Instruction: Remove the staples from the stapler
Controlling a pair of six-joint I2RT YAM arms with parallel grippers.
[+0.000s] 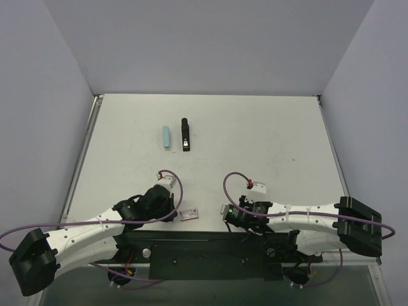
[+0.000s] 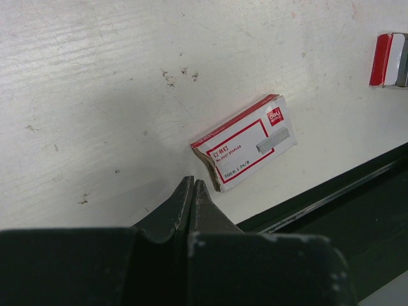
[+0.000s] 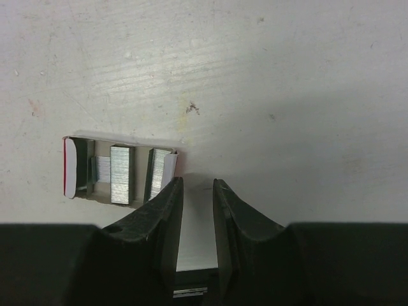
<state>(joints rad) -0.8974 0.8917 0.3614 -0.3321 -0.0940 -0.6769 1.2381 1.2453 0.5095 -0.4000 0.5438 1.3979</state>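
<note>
The black stapler [image 1: 185, 135] lies at the far middle of the table, a light-blue oblong piece [image 1: 166, 137] beside it on its left. Both grippers are far from it, near the front edge. Silvery staple strips [image 3: 121, 173] lie in a small open cardboard tray [image 3: 76, 167], just left of my right gripper [image 3: 197, 183], which is slightly open and empty. My left gripper [image 2: 193, 182] is shut and empty, its tip just short of the red-and-white staple box [image 2: 245, 143]. In the top view the left gripper [image 1: 173, 205] and the right gripper [image 1: 224, 213] flank that box [image 1: 189, 214].
The tray's red-and-white end also shows at the upper right of the left wrist view [image 2: 387, 59]. The dark front rail [image 1: 204, 245] runs just on the near side of both grippers. Walls enclose the table [image 1: 255, 140] on three sides.
</note>
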